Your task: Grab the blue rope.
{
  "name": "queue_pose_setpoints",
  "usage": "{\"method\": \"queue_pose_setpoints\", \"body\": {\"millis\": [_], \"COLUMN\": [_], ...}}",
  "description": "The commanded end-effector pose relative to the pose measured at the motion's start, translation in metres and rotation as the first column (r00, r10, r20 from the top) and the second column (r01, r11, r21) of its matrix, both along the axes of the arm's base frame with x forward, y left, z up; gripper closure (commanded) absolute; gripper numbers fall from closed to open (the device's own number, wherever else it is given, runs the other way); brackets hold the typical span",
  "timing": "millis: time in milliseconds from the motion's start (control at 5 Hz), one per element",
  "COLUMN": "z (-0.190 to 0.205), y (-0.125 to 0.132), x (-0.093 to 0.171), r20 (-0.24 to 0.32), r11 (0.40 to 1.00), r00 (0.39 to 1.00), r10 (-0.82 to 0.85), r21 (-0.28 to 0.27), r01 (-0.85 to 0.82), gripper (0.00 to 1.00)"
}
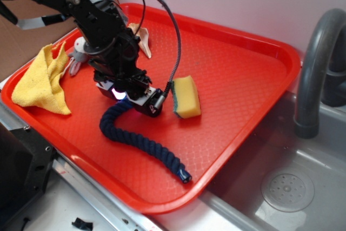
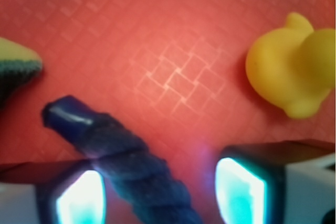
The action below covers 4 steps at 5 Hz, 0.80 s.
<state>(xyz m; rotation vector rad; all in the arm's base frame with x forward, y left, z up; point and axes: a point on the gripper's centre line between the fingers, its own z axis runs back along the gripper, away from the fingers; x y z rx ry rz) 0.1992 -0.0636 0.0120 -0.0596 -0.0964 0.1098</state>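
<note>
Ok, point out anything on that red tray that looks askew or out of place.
Nothing spilled or damaged. The crumpled yellow cloth hangs over the red plastic tray's rim at its left edge. The thick navy twisted rope lies curved, one end between the open pincer jaws.

Gripper [image 1: 127,93] low over tray [image 1: 232,52], jaws apart, straddling rope [image 1: 141,140] end. In wrist view, rope [image 2: 126,166] hard against left finger [image 2: 79,198]; bare tray [image 2: 173,77] between rope and right finger [image 2: 241,190]. Duck [image 2: 291,69] just ahead of right finger, apart from it. Sponge [image 1: 186,97] just beside gripper, sponge corner [image 2: 18,66] near rope tip. Cloth [image 1: 43,79] crowding tray's far-left side. Open tray floor right of sponge, toward sink. Faucet [image 1: 313,68] standing beyond tray edge.
</note>
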Motion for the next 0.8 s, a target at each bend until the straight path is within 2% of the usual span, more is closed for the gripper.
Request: {"method": "queue_pose_setpoints", "body": {"millis": [0,200,400,600], "z": [-0.007,0.008,0.057,0.108], "y": [-0.007,-0.009,-0.005,0.001], "x": [-0.01,-0.009,-0.004,-0.006], "r20": [-0.036,-0.027,-0.029,0.017], "r11": [0.999,0.998,0.978,0.96], "r00": [0.999,0.999,0.98,0.961], "r10": [0.0,0.032,0.199,0.274], "r21": [0.038,0.048,0.067,0.058], "r01": [0.001,-0.031,-0.197,-0.275], "gripper": [1.0,1.0,1.0,1.0]}}
